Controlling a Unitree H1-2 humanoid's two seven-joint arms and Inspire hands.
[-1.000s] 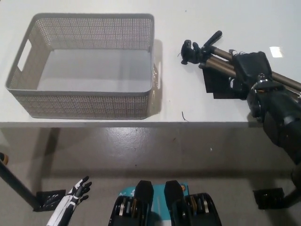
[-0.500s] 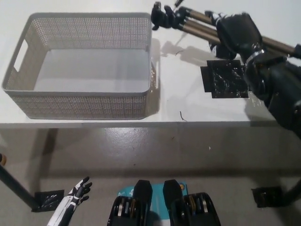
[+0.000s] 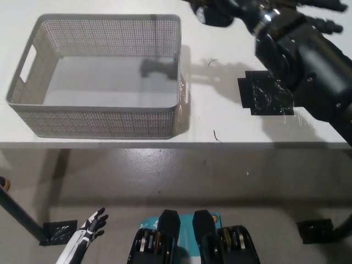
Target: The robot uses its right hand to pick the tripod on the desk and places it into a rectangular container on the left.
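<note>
The right robot hand [image 3: 247, 8] holds the tripod [image 3: 212, 12] in the air at the top edge of the view, above the tabletop [image 3: 220, 110], just right of the container [image 3: 99, 118]. How its fingers close I cannot tell. A good way is to carry it left over the rim, then lower it and let go. The left robot hand [image 3: 91, 225], fingers spread, hangs low.

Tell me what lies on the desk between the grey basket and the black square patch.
In the head view, only bare white desk lies between the basket and the black patch, apart from two thin dark threads and shadow cast from above.
</note>
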